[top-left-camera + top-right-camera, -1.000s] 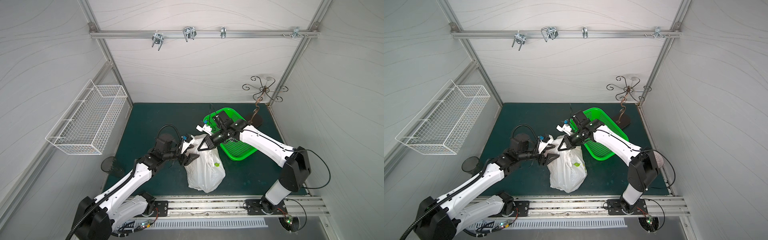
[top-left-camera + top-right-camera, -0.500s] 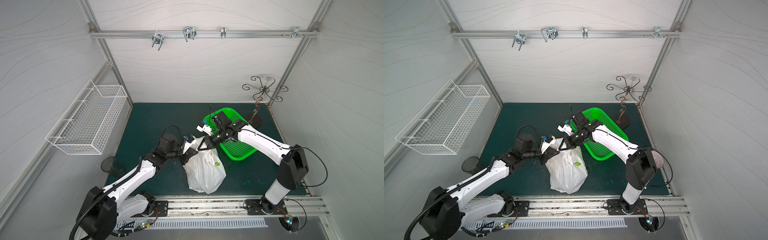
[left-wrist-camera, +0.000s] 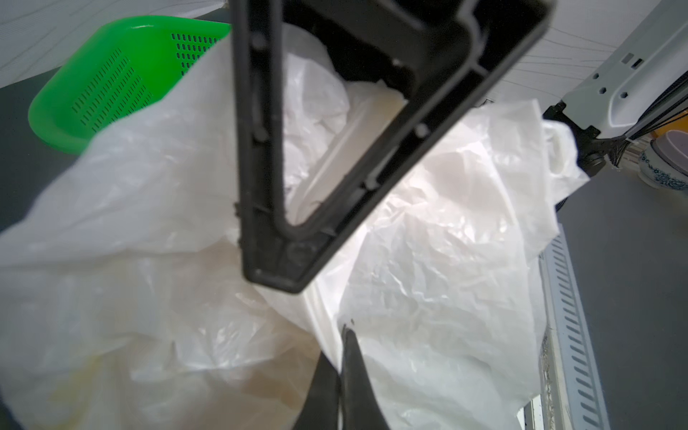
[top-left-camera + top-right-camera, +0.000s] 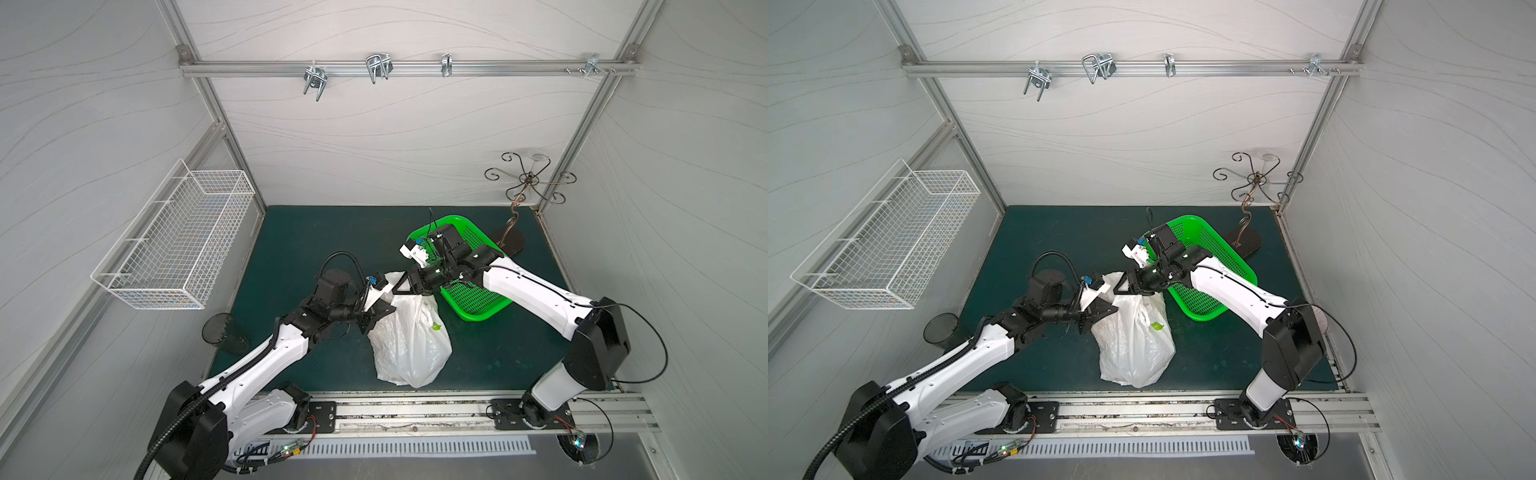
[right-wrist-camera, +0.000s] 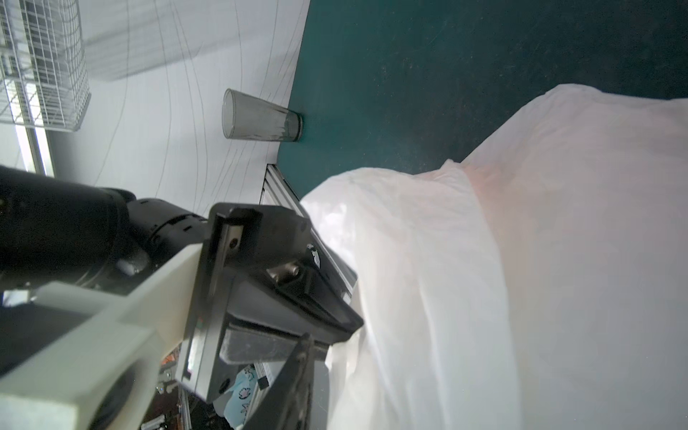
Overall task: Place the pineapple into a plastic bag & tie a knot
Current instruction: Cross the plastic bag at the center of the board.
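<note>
Toward six o'clock on the bench [image 4: 299,249], the plastic bag [image 4: 409,345] lies bulging. The left hand [image 4: 384,312] is clamped on its ten o'clock edge. The right hand [image 4: 395,289], at twelve, is partly apart.

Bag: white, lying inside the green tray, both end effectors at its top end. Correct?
Not quite. The bag is not inside the tray. It lies on the mat beside the tray, as both top views show. The rest holds: it is white, and the left end effector and right end effector are both at its top end.
</note>
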{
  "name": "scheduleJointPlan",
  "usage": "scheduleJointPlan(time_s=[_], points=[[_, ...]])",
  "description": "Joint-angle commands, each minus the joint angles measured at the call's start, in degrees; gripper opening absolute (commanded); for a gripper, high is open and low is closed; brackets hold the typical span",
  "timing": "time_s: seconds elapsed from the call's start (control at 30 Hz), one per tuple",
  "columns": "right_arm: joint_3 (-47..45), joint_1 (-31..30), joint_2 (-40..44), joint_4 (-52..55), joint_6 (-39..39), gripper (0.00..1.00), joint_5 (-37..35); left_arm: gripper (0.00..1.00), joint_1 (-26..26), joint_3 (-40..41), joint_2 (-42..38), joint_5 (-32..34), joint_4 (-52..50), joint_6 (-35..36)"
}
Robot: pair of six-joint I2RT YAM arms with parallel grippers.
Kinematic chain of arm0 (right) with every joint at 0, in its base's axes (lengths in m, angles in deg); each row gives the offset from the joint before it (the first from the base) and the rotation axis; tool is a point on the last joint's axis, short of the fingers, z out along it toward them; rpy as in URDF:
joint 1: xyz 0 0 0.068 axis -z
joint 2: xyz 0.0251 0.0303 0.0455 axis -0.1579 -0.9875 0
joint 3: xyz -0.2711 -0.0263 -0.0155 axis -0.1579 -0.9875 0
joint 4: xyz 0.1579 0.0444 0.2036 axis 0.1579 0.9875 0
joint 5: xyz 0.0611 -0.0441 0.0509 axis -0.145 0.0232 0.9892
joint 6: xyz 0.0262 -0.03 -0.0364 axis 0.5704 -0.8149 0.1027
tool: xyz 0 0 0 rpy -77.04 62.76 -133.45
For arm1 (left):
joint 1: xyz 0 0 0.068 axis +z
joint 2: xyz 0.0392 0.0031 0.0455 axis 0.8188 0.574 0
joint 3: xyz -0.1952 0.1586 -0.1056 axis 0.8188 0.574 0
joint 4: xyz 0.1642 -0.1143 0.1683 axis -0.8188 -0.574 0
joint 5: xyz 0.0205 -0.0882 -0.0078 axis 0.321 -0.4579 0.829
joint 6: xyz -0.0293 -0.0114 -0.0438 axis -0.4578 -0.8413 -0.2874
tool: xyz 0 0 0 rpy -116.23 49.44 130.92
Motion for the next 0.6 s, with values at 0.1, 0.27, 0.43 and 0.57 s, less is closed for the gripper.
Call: scheduleJointPlan(time_s=[0.1, 0.27, 0.43, 0.57], points=[[-1.33, 0.09, 2.07, -8.02, 7.92, 0.38, -2.49, 0.0, -2.1, -0.46, -1.14, -3.45, -3.13, 5.67], [-2.02, -0.26, 2.04, -10.64, 9.73, 0.38, -1.07, 0.0, -2.85, -0.46, -1.34, -2.92, -4.29, 7.36], [-2.83, -0.45, 2.07, -13.36, 11.21, 0.36, 0.73, 0.0, -3.38, -0.55, -1.36, -2.83, -4.9, 8.73], [-3.61, -0.49, 2.13, -16.44, 12.56, 0.31, 2.77, 0.0, -3.64, -0.3, -1.66, -2.44, -4.94, 9.09]])
